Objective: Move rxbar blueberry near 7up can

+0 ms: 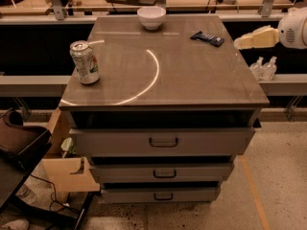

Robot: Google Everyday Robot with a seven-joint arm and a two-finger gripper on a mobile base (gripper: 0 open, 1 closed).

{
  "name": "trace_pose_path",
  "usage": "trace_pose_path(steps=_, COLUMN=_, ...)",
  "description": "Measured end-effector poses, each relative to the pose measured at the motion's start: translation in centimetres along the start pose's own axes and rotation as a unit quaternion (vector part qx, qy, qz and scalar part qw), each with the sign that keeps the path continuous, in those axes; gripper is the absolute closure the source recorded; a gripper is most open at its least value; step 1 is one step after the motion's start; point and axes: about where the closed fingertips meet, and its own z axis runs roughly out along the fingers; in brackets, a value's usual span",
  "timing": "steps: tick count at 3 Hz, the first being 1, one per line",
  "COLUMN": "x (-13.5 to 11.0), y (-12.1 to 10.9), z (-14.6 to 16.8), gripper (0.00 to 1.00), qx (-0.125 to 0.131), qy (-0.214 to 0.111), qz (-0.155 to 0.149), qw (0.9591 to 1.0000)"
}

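Bar: the bar lies flat in the upper right of the frame, on the far right part of the top, slanted to its edges. Nothing touches it.
Can: the can stands upright at the left of the frame, near the top's left edge, well apart from the bar. Most of the top lies between them.
Gripper: my gripper hangs at the right of the frame, off the side of the top and just right of the bar. I see nothing in it. Whether it is wide or narrow I cannot tell.
Why there: I judge it is set for a reach in from the side. The bar is the nearest thing to it and the way in is bare.
Bowl: the bowl sits at upper centre by the far edge. I reckon it is clear of a straight run from bar to can.
Arc: a bright arc curves across the middle of the top. To me it reads as glare, not an object.
Cut off: the arm leaves the frame at the right, with only a white rounded housing showing.
Hard to make out: the bar's lettering, how high the gripper is above the top, and what the two small bottles below the gripper stand on.
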Motion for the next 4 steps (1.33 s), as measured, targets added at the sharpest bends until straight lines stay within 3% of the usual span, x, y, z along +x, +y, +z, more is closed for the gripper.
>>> trace_pose_path(steps=1, x=-0.1, y=-0.8, z=4.7, gripper=0.00, qx=0.009, qy=-0.029, qz=0.019, qw=0.9993)
trace_pose_path(steps=2, x=0.3, y=-1.3, z=8.4, gripper=0.00, qx=0.003, qy=-0.044, qz=0.034, qw=0.9985)
trace_pose_path(steps=4, x=1.0, y=-1.9, z=15.2, gripper=0.00, qx=-0.033, qy=-0.047, qz=0.048, qw=0.9972)
